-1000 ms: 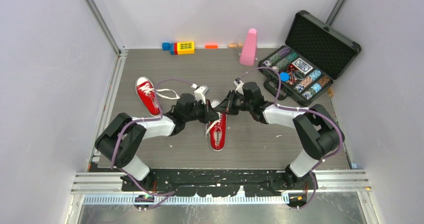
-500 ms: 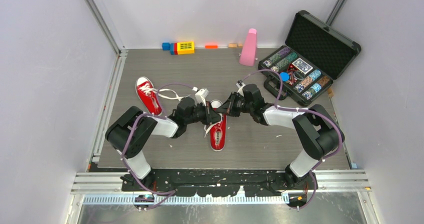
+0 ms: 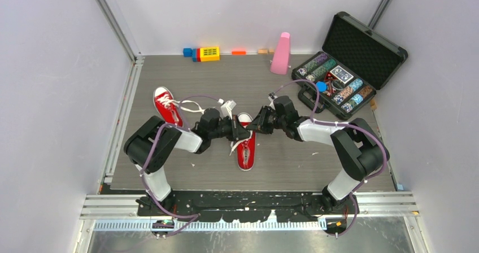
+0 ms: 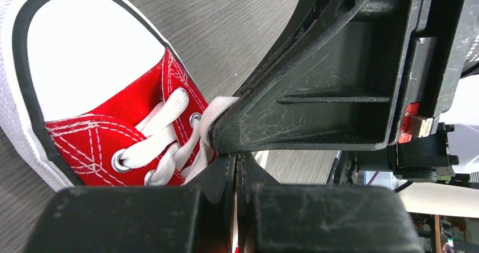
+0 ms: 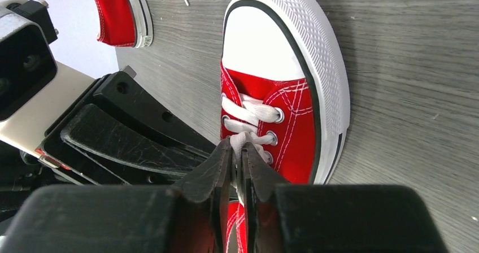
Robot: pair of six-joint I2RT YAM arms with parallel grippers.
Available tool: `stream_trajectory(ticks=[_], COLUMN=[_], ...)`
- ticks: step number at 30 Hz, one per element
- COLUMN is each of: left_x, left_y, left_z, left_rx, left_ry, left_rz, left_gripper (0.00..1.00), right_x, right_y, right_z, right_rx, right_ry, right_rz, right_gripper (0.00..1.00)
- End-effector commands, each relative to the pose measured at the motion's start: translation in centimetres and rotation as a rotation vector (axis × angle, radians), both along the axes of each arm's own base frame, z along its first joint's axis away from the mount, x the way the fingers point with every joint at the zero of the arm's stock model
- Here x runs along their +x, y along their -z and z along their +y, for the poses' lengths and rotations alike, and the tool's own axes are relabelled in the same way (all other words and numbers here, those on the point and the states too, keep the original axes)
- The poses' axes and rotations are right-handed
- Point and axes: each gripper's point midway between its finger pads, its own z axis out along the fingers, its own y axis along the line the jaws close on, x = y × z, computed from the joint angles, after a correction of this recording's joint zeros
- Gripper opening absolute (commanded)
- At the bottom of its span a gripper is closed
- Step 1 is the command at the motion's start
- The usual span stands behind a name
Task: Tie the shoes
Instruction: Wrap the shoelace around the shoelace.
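Red canvas shoe [image 3: 245, 154] lies flat on the grey wood-grain table [image 3: 305, 162], directly under both grippers, which meet tip to tip over its laced front. The white toe cap [image 5: 257, 41] lies beyond the fingertips, pointing away from the arm bases. The heel lies on the near side of them.

Left gripper [image 4: 237, 161]: reaches in from the shoe's left side.
- Fingers pressed together, only a hairline seam between them.
- The white lace [image 4: 164, 114] runs from the eyelets to the tips, and a pale strip shows in the seam. Read as clamped on the lace.

Right gripper [image 5: 237, 148]: reaches in from the shoe's right side, tips just over the lower eyelets, close against the left gripper's fingers.
- Fingers stand a narrow slit apart.
- Lace sits in the slit at the tips. Cannot tell whether they pinch it or only flank it.

A loose lace end [image 3: 233, 147] hangs just on the near side of the left gripper, down the shoe's left flank.

Other shoe [image 3: 166, 107]: left of the left gripper and slightly farther out, well apart, beside that arm's forearm. Its laces trail loose on the table.

Open black case [image 3: 361, 49]: to the right of and beyond the right gripper, well apart. Yellow block [image 3: 209, 53]: at the far wall, beyond the left gripper.
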Motion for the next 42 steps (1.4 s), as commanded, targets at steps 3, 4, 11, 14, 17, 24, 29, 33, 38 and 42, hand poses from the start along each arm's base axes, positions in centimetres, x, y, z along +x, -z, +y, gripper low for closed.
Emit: stream_trajectory(ticks=[3,4,11,14,17,24,29,33,38,42], left_x=[0.2,0.3,0.1,0.1,0.1,0.2,0.2,0.2,0.2,0.2], left_y=[-0.8,-1.0,-1.0,-1.0,-1.0,-1.2,-1.3,-1.3,-1.4,-1.4], left_z=[-0.4,-0.4,-0.3,-0.3,-0.3,-0.4,-0.5,-0.5,-0.5,-0.5], left_rx=[-0.018,-0.018,-0.013,-0.012,-0.013,-0.016,-0.018,-0.019,-0.018,-0.015], left_ry=[0.024,0.023,0.022,0.022,0.022,0.026,0.029,0.030,0.036,0.037], left_rz=[-0.019,-0.022,-0.022,-0.022,-0.023,-0.025,-0.025,-0.027,-0.025,-0.025], left_gripper=[0.00,0.00,0.00,0.00,0.00,0.00,0.00,0.00,0.00,0.00], right_x=[0.8,0.8,1.0,1.0,0.9,0.5,0.0,-0.3,-0.3,-0.3], right_y=[-3.0,-3.1,-3.2,-3.2,-3.1,-3.0,-3.0,-3.1,-3.2,-3.2], right_z=[0.6,0.6,-0.1,-0.3,-0.7,-1.9,-3.0,-3.6,-3.4,-2.9], right_rx=[0.027,0.027,-0.019,-0.038,-0.067,-0.180,-0.252,-0.293,-0.300,-0.298], right_ry=[-0.015,-0.015,0.003,0.003,0.001,-0.036,-0.045,-0.052,-0.070,-0.086], right_rz=[-0.078,-0.079,-0.080,-0.082,-0.086,-0.084,-0.066,-0.055,-0.050,-0.048], right_gripper=[0.25,0.27,0.40,0.44,0.46,0.48,0.51,0.44,0.29,0.32])
